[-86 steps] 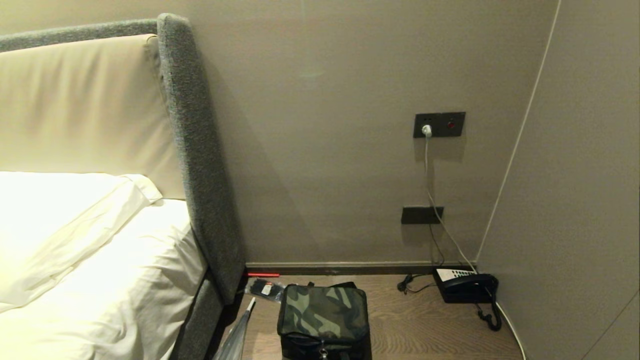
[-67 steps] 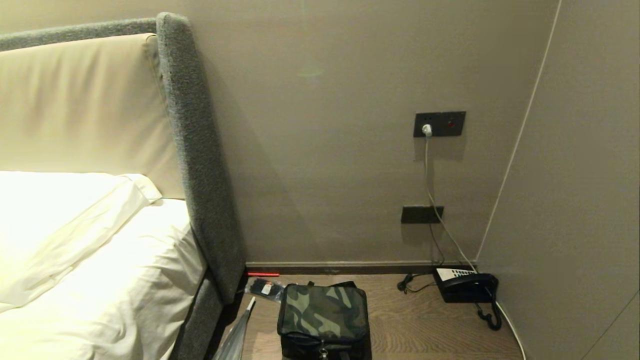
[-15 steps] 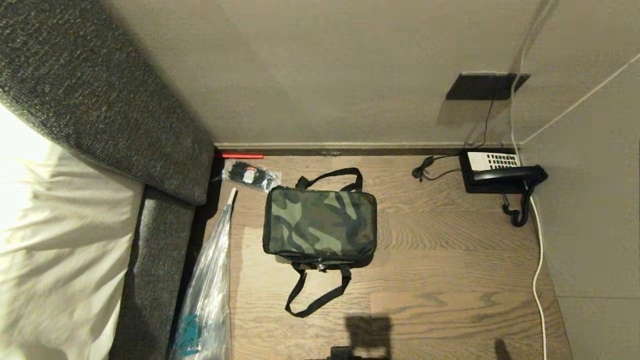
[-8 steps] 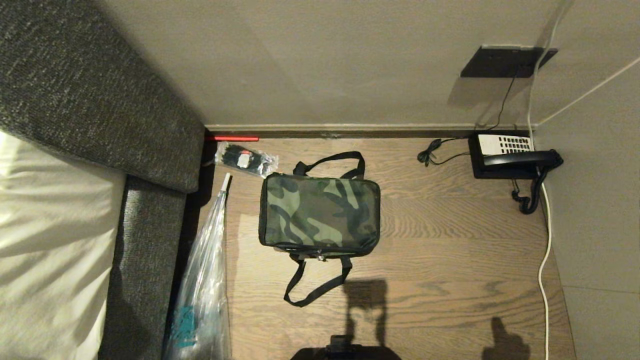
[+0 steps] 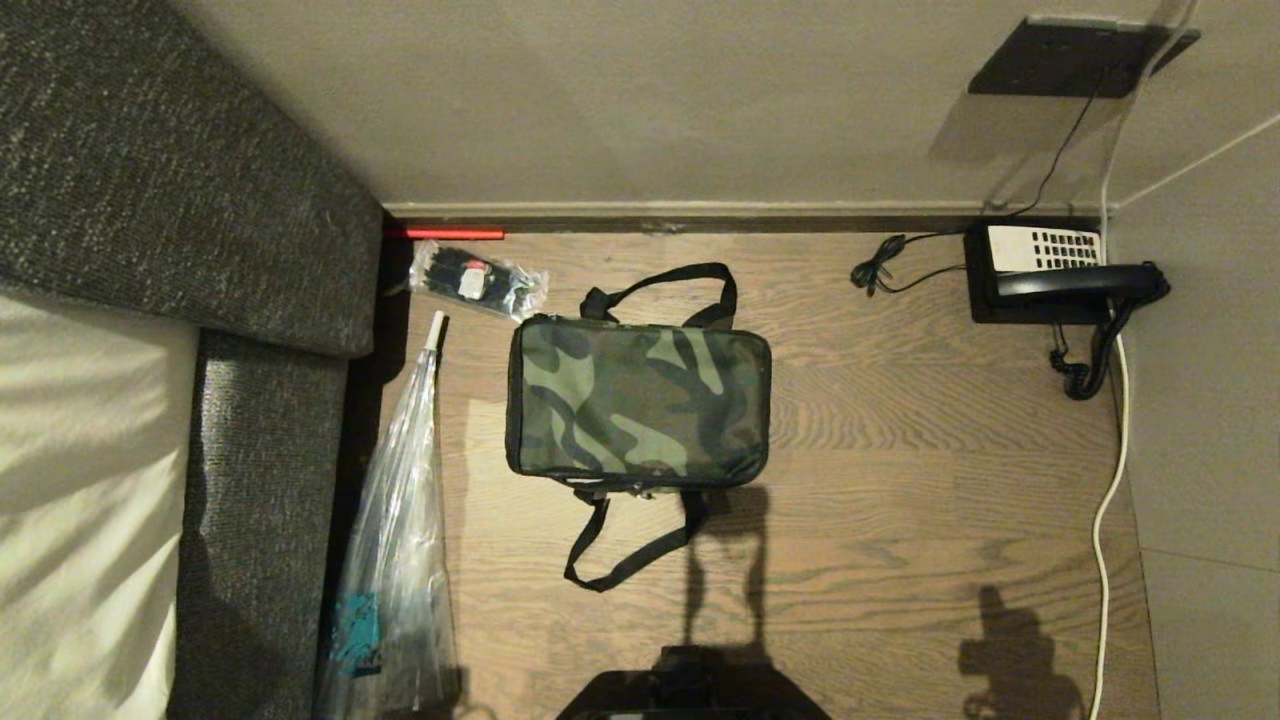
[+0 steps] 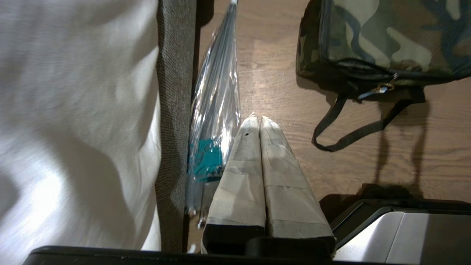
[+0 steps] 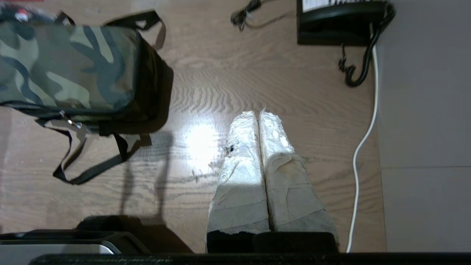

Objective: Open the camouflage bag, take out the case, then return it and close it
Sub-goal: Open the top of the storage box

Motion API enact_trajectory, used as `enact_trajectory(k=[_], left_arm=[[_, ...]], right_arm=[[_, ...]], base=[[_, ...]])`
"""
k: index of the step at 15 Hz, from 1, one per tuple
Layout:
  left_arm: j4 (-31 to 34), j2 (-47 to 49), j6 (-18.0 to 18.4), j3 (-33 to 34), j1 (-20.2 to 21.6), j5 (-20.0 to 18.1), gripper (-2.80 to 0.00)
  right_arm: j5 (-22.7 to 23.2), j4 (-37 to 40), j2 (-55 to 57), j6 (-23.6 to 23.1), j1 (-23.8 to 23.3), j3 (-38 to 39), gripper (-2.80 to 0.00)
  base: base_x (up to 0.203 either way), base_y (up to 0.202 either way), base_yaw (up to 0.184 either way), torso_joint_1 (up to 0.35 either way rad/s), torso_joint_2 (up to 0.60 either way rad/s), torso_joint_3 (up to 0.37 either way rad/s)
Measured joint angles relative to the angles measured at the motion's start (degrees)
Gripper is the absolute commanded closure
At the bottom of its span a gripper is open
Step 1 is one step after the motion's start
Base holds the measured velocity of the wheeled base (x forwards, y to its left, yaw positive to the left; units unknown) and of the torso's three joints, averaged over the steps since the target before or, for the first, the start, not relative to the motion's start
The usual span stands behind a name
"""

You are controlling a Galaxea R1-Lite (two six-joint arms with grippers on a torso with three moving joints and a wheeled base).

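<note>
Both grippers—left gripper (image 6: 260, 119), right gripper (image 7: 258, 114)—pinched closed, empty; aim for the camouflage bag (image 5: 637, 401) zip pull, centre frame.

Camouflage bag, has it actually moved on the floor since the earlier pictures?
No. The camouflage bag keeps its place beside the clear-wrapped umbrella; only the camera tilted down.

The head camera looks steeply down at the floor (image 5: 900, 480); both wrist cameras hang above it, facing down, all sharing the bag (image 5: 636, 402).
</note>
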Motion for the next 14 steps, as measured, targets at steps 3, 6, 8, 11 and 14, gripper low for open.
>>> enact_trajectory(k=[3,6,8,11,14], left_arm=[[0.0,0.0,0.0,0.0,0.0,0.0,0.0],[0.0,0.0,0.1,0.0,0.0,0.0,0.0],[0.0,0.0,0.0,0.0,0.0,0.0,0.0],[0.0,0.0,0.1,0.0,0.0,0.0,0.0],[0.0,0.0,0.1,0.0,0.0,0.0,0.0]], right_arm=[[0.0,0.0,0.0,0.0,0.0,0.0,0.0],[0.4,0.2,0.0,-2.5,0.0,0.0,0.0],[0.2,0.9,0.0,-2.4,0.0,0.0,0.0],[1.3,6.5,0.0,2.1,0.0,-3.0,0.0],[6.4,26.4,0.1,5.4,0.0,-19.3,0.0]], base=[[0.0,0.0,0.0,0.004,0.0,-0.086],[0.0,0.0,0.0,0.0,0.0,0.0],[0.0,0.0,0.0,0.0,0.0,0.0],[0.0,0.0,0.0,0.0,0.0,0.0],[0.0,0.0,0.0,0.0,0.0,0.0]])
